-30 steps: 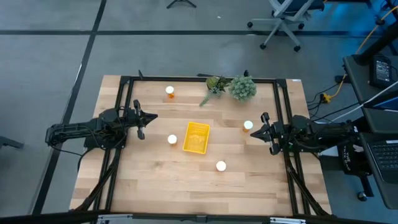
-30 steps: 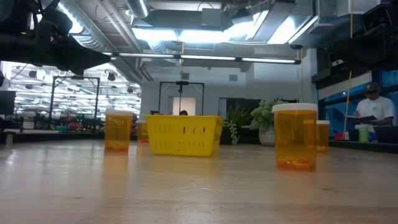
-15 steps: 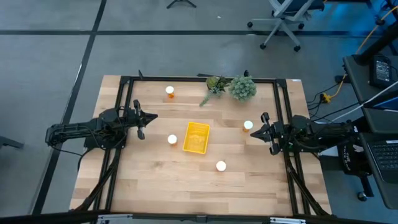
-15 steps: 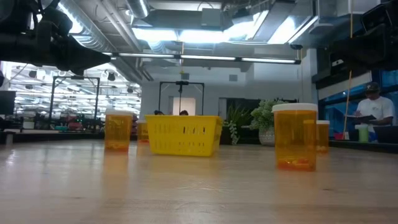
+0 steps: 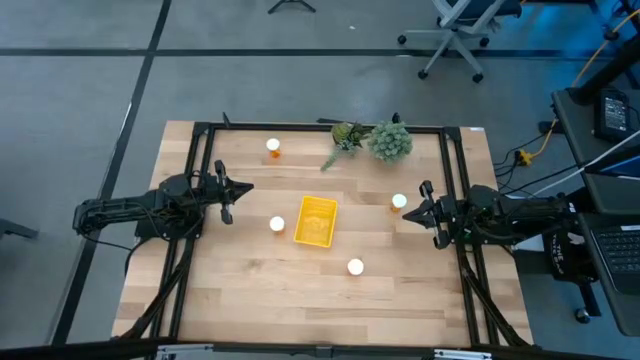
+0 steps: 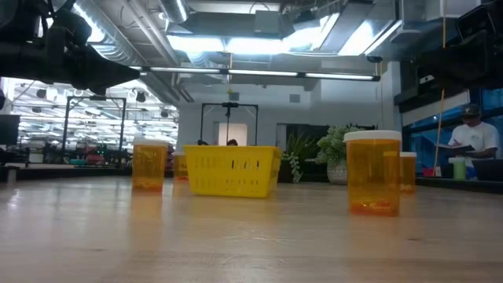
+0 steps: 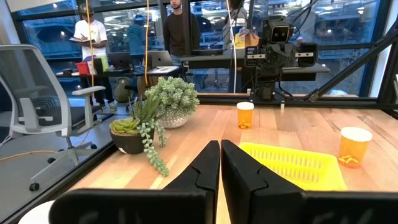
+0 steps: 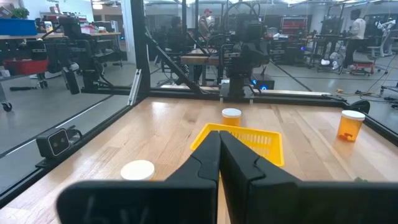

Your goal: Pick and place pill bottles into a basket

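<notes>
The yellow basket [image 5: 316, 220] stands at mid-table; it also shows in the low view [image 6: 232, 170]. Four orange pill bottles with white caps stand upright on the wood: one at the far left [image 5: 273, 148], one just left of the basket [image 5: 277, 224], one near the front [image 5: 355, 266], and one right of the basket [image 5: 399, 202]. My left gripper [image 5: 245, 187] is shut and empty, left of the basket, pointing toward it [image 7: 220, 149]. My right gripper [image 5: 403, 216] is shut and empty, right of the basket [image 8: 219, 140], just nearer than the right bottle.
Two potted green plants [image 5: 375, 138] stand at the far edge, right of centre. A black frame [image 5: 200, 150] runs along the table's left, far and right sides. Bare wood lies in front of the basket. People [image 7: 180, 28] stand in the room beyond.
</notes>
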You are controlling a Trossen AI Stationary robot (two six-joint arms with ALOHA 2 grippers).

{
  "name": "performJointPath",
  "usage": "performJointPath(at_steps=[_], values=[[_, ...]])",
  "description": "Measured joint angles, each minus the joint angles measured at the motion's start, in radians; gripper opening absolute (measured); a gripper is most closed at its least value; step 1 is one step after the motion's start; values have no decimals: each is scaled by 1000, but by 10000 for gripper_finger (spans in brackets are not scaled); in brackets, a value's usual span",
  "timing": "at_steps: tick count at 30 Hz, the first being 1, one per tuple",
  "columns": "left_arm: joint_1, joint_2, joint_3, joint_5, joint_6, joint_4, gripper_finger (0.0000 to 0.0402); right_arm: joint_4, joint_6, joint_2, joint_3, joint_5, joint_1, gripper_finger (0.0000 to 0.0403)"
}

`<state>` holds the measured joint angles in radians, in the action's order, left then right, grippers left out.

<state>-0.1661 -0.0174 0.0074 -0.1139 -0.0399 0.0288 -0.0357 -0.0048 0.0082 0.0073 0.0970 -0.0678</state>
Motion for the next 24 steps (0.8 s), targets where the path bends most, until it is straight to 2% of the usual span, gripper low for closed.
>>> performJointPath(at_steps=[24], values=[[0,0,0,0,0,0,12,0,2,0,0,0,0,12]])
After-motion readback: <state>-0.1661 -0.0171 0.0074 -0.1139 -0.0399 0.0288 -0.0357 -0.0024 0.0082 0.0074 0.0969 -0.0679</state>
